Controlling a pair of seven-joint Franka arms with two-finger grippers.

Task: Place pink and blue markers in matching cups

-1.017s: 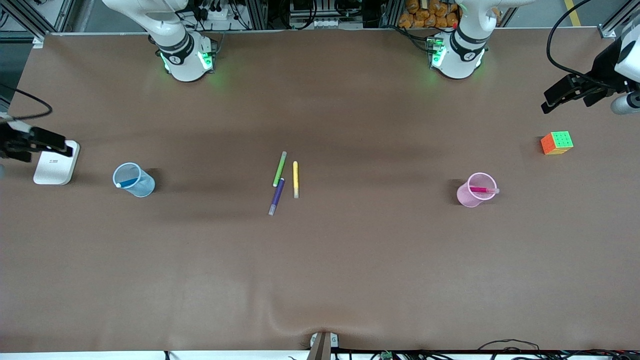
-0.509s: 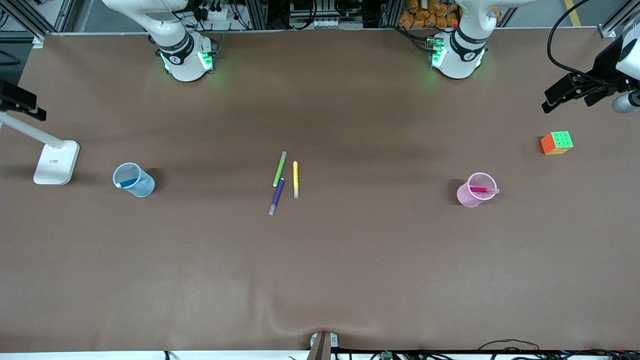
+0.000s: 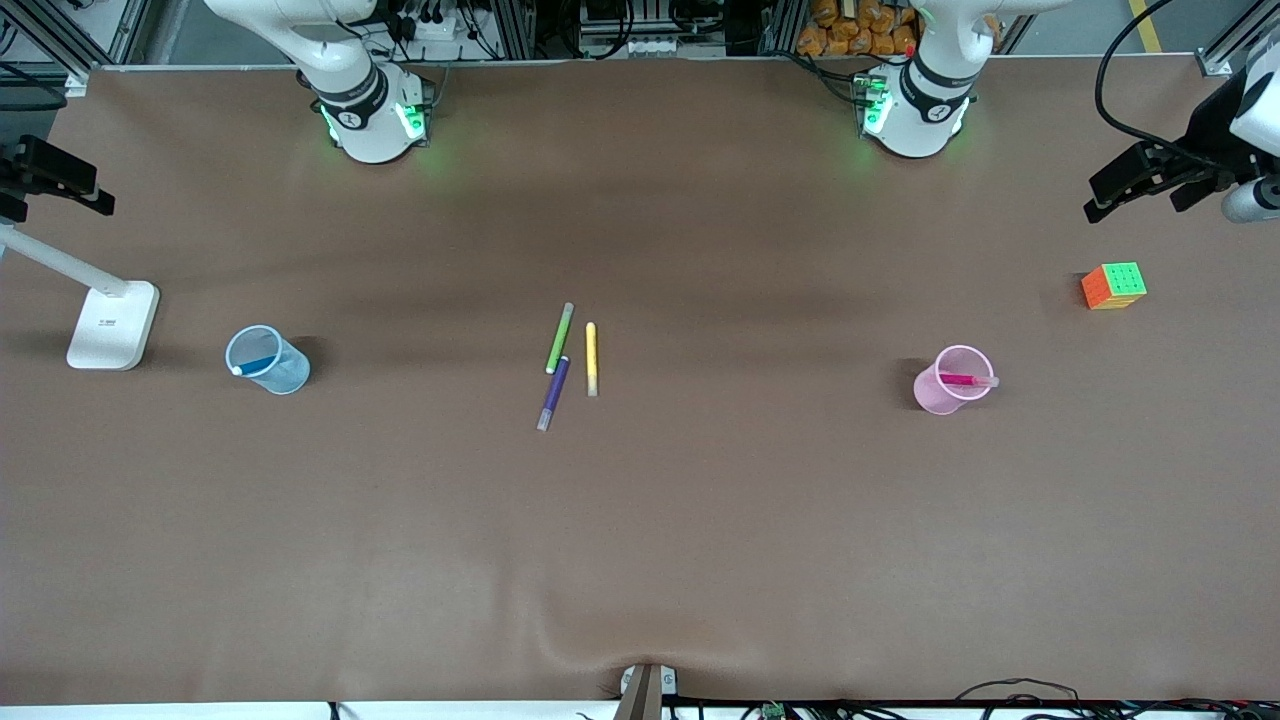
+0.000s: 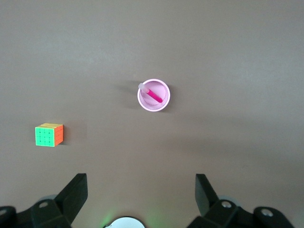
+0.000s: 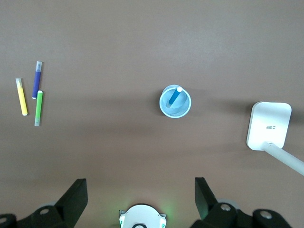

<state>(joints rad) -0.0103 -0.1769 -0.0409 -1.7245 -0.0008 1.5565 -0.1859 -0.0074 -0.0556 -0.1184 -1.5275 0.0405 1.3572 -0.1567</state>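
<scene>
Pink marker (image 3: 966,380) in pink cup (image 3: 950,382), blue marker (image 3: 257,365) in blue cup (image 3: 268,361), each leaning on the rim w/ cap end up, being taller than its cup; sorting looks done. Left gripper (image 3: 1140,183) high over the table edge by the cube (image 3: 1113,286), right gripper (image 3: 62,179) over the lamp (image 3: 108,325) end; both jaws wide, empty, prob. parked clear. Green (image 3: 559,338), yellow (image 3: 591,358), purple (image 3: 553,392) pens lie mid-table, not wanted.

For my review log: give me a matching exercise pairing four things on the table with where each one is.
Things:
1. pink marker
2. blue marker
3. purple pen
4. puzzle cube

Places:
A. at the left arm's end of the table, farther from the front camera than the pink cup
B. in the blue cup
C. mid-table, beside the green pen
D. in the pink cup

Pairs: 1-D, 2-B, 3-C, 4-A
</scene>
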